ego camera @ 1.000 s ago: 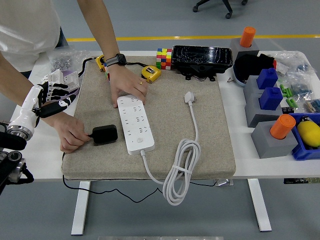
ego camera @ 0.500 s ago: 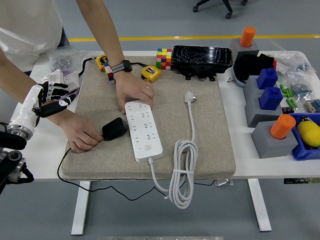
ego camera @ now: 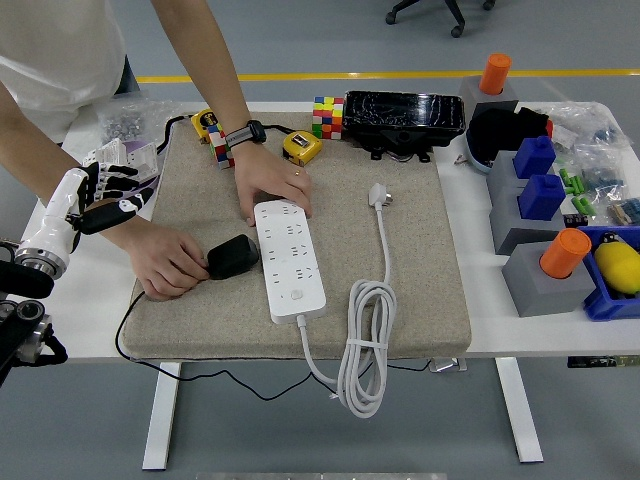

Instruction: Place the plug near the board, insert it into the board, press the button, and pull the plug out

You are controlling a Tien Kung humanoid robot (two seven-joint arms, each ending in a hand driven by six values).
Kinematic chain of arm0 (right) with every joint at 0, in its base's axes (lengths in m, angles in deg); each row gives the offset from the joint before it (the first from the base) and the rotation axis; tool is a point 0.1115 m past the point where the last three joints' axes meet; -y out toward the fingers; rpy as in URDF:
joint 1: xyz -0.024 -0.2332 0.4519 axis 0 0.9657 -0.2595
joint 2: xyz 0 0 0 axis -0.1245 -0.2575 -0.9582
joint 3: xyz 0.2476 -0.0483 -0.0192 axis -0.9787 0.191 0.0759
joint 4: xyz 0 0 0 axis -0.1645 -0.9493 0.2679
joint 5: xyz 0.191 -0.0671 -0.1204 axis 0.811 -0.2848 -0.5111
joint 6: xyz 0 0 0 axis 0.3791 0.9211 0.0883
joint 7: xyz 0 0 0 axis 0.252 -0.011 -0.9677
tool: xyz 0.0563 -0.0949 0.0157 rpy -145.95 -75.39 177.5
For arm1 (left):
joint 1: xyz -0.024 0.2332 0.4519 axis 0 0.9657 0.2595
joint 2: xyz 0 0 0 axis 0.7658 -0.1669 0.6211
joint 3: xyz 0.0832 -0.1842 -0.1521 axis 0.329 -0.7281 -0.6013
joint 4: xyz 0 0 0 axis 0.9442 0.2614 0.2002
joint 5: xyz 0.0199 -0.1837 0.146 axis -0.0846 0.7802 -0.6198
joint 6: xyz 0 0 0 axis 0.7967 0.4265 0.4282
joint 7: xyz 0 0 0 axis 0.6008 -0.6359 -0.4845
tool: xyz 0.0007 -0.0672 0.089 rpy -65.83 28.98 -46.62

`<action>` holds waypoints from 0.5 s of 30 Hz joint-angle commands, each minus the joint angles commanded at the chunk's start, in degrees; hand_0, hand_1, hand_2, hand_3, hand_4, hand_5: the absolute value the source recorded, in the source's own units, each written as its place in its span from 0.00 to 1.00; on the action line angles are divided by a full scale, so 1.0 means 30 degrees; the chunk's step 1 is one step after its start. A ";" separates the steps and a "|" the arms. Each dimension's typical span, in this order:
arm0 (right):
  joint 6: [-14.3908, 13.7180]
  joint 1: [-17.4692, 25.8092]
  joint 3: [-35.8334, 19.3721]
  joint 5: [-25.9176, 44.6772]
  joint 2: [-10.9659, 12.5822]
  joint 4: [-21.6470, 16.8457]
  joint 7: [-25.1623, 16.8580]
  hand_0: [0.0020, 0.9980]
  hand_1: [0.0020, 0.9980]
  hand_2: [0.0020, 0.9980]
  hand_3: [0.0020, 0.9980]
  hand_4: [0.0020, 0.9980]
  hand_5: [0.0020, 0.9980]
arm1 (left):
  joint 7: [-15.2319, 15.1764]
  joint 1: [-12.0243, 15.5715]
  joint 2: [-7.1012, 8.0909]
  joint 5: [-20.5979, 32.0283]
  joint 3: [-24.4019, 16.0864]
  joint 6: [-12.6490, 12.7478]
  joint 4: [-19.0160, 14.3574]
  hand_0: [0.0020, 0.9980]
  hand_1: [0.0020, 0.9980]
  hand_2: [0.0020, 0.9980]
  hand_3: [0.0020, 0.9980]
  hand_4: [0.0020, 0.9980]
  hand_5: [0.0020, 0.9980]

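Barely shifted: person's hand [ego camera: 172,262] gripping black plug [ego camera: 233,256] beside white power strip [ego camera: 290,260], other hand [ego camera: 270,180] steadying strip's far end; robot's left hand [ego camera: 98,195] open, idle at left edge.

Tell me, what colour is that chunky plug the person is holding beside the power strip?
Black: the chunky plastic plug shows best in the head view.

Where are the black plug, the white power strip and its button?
black plug [ego camera: 234,256], head view, middle of its body
white power strip [ego camera: 288,258], head view, middle of its socket face
button [ego camera: 295,295], head view, its round top
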 joint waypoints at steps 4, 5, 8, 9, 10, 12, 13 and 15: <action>0.0003 -0.0026 0.0057 0.0008 0.0043 -0.0013 0.0001 0.67 0.69 0.69 0.60 0.99 0.54 | 0.0003 -0.0033 0.0039 0.0015 0.0050 -0.0006 0.0005 0.67 0.66 0.59 0.59 0.81 0.21; 0.0001 -0.0026 0.0080 0.0017 0.0051 -0.0007 0.0000 0.67 0.69 0.69 0.60 0.99 0.54 | -0.0003 -0.0036 0.0047 0.0025 0.0061 -0.0002 0.0001 0.67 0.66 0.59 0.59 0.81 0.21; 0.0008 -0.0003 0.0118 0.0010 0.0067 -0.0008 0.0003 0.68 0.69 0.69 0.60 0.99 0.54 | 0.0001 -0.0024 0.0064 0.0024 0.0089 -0.0005 -0.0005 0.67 0.66 0.59 0.59 0.81 0.21; 0.0004 0.0012 0.0114 0.0007 0.0068 -0.0020 -0.0001 0.68 0.69 0.69 0.60 0.99 0.54 | 0.0003 -0.0003 0.0061 0.0022 0.0075 -0.0006 -0.0013 0.67 0.66 0.59 0.59 0.81 0.21; 0.0004 0.0024 0.0103 -0.0004 0.0068 -0.0032 -0.0003 0.68 0.69 0.69 0.60 0.99 0.54 | 0.0006 0.0020 0.0053 0.0010 0.0047 -0.0007 -0.0025 0.67 0.66 0.59 0.59 0.81 0.21; 0.0005 0.0070 0.0112 -0.0010 0.0066 -0.0033 -0.0003 0.68 0.69 0.69 0.60 0.99 0.54 | 0.0002 0.0106 0.0014 0.0002 -0.0040 -0.0002 -0.0055 0.67 0.66 0.59 0.59 0.81 0.21; 0.0003 0.0094 0.0111 -0.0019 0.0058 -0.0024 0.0003 0.67 0.69 0.69 0.60 0.99 0.54 | 0.0000 0.0160 -0.0021 -0.0009 -0.0099 0.0002 -0.0073 0.67 0.66 0.59 0.59 0.81 0.21; 0.0005 0.0120 0.0115 -0.0012 0.0046 -0.0029 0.0003 0.67 0.69 0.69 0.60 0.99 0.54 | 0.0008 0.0210 -0.0071 -0.0013 -0.0154 -0.0001 -0.0088 0.67 0.66 0.59 0.59 0.81 0.21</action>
